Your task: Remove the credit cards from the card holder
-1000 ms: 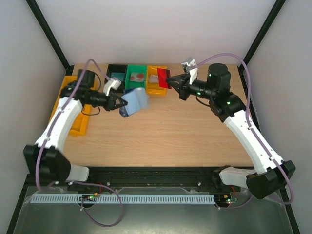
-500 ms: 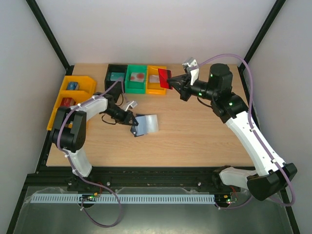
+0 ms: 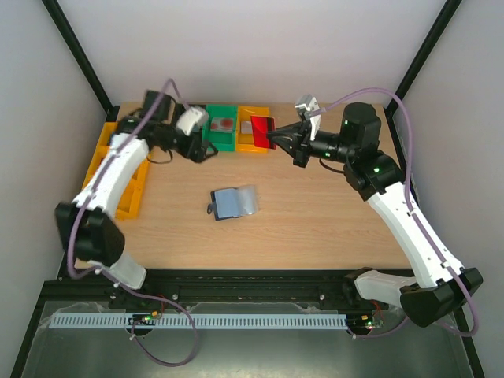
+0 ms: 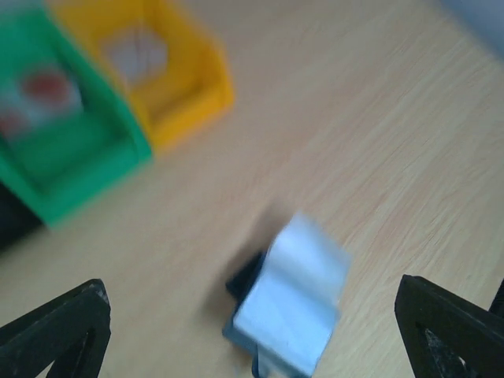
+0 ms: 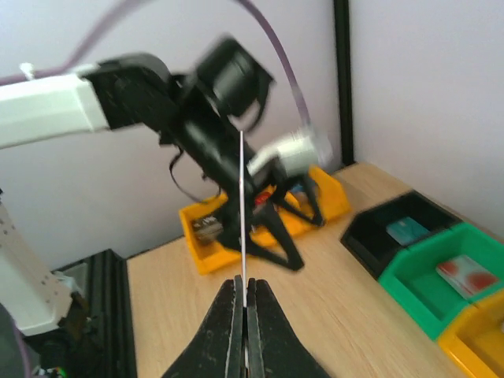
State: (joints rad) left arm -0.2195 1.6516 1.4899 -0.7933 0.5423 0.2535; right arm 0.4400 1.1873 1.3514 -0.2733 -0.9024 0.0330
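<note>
The card holder (image 3: 234, 202) lies opened on the table, light blue inside up, with a dark tab at its left; nothing grips it. In the left wrist view the card holder (image 4: 291, 298) shows blurred below and ahead. My left gripper (image 3: 206, 151) hovers open by the green bin, well behind the holder; its fingertips (image 4: 71, 327) stand wide apart, empty. My right gripper (image 3: 277, 138) is shut on a red credit card (image 3: 263, 131) held upright over the small yellow bin. In the right wrist view the card (image 5: 242, 205) shows edge-on between the shut fingers (image 5: 228, 331).
A row of bins stands at the back: black (image 3: 186, 113), green (image 3: 221, 126) and small yellow (image 3: 249, 142), each holding card-like things. A long yellow bin (image 3: 120, 197) runs along the left edge. Black frame posts stand at the back corners.
My left gripper has let go of the card holder, which now lies on the table. The left arm swung back up toward the bins. The right arm has barely moved.
</note>
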